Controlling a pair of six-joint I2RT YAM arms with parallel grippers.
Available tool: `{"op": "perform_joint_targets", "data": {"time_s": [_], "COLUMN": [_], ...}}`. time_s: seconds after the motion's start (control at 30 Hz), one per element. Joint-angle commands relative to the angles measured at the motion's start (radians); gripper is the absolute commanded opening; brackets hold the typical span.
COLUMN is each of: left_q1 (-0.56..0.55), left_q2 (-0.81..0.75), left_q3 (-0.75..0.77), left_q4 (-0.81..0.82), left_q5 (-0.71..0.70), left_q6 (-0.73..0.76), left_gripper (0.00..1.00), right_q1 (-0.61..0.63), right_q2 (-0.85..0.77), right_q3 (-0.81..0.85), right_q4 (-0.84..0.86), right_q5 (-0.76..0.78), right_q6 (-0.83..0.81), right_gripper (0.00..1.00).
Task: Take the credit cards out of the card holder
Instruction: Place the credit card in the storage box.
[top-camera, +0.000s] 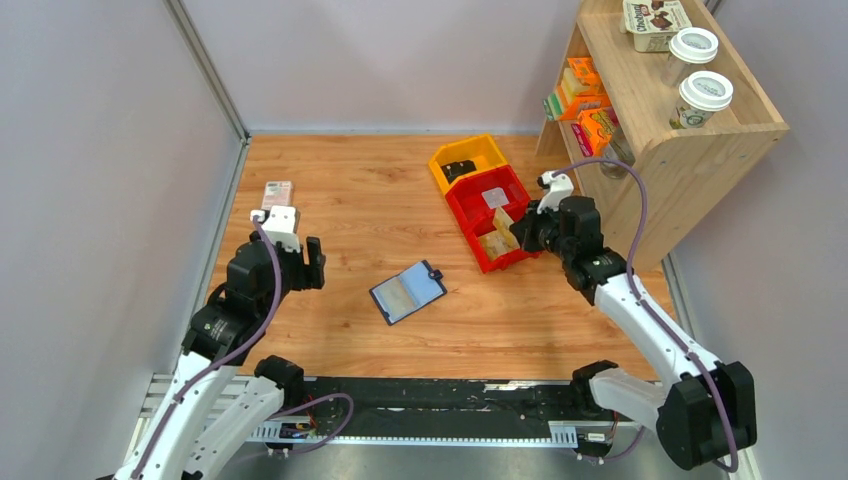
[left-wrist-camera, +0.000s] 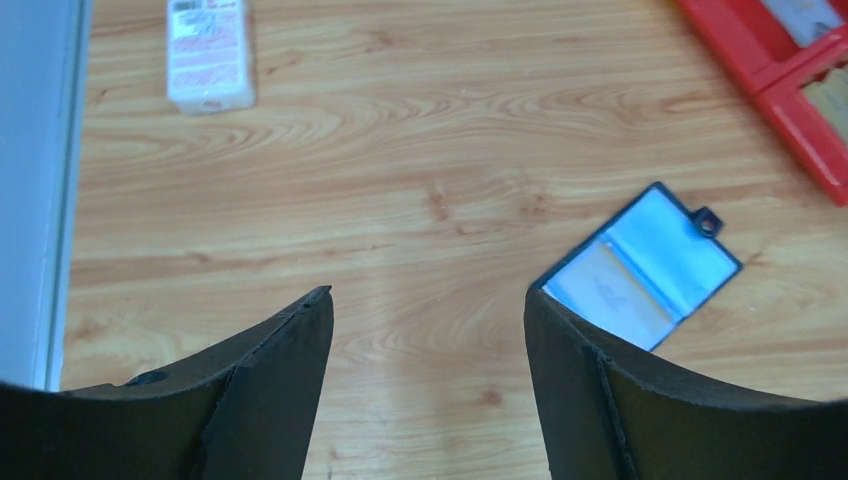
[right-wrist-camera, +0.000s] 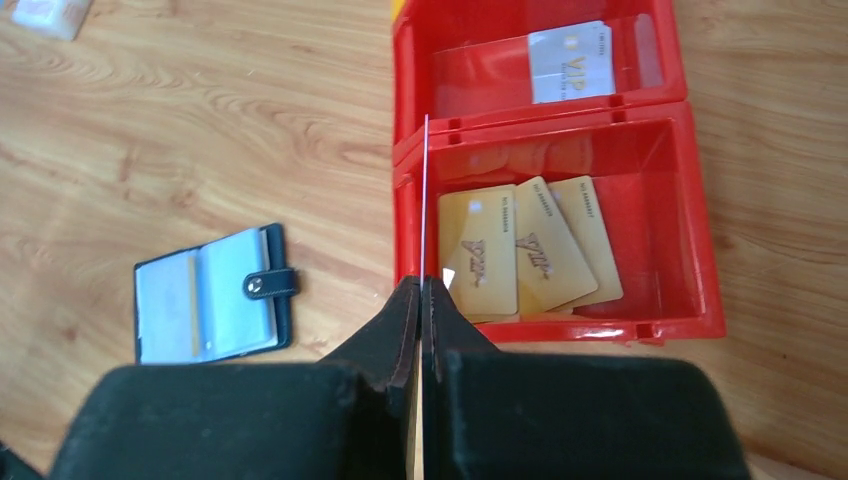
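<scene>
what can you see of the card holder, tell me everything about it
The card holder is a small dark navy case, leather-like, lying open and flat on the wooden table, left of the red bins. Its pale blue-grey pockets face up, a tan card showing in one. A snap tab sticks out from one edge. Only the table touches it.

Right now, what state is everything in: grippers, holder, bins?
Left gripper: open, empty.
Right gripper: shut on held card, edge-on over red bin's rim.
Card holder: open flat on table, a card in its pocket.
Red bin: gold cards in near compartment, silver card in far one.
Yellow bin: holds a black object.
</scene>
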Motion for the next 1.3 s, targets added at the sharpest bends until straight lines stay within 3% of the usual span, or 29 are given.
{"op": "perform_joint_targets", "data": {"time_s": [0.0,0.17,0.43,0.73,1.03,1.1,1.27], "left_q1": [0.012,0.07,0.074,0.074,0.074,0.074,0.075], "left_q2": [-0.006,-0.003,-0.011,0.004,0.012,0.014,0.029], "left_q3": [-0.04,-0.06,-0.069,-0.065,-0.069,-0.071,-0.068], "left_q4": [0.071,0.084,0.079,0.083,0.087,0.09,0.09], "left_q5": [-0.143,-0.186,-0.242,-0.224,-0.209,-0.204,-0.175], "left_q6": [-0.021,-0.01,-0.022,-0.027,-0.019,-0.019,-0.016], "left_gripper": [0.78,0.83,0.87,0.86,0.94,0.95,0.97], "right_q1": [-0.026,-0.036,-0.035,-0.035,-0.035,-0.036,-0.023], "right_q2": [0.05,0.117,0.189,0.246,0.344,0.335,0.254], "right_q3": [-0.023,-0.043,-0.078,-0.102,-0.104,-0.104,-0.063], "right_q4": [0.198,0.26,0.295,0.369,0.41,0.392,0.282], "right_q5": [0.042,-0.001,-0.01,-0.041,-0.03,-0.007,0.085], "right_q6": [0.03,0.041,0.074,0.105,0.131,0.134,0.101], "right_gripper": [0.0,0.0,0.0,0.0,0.01,0.11,0.54]}}
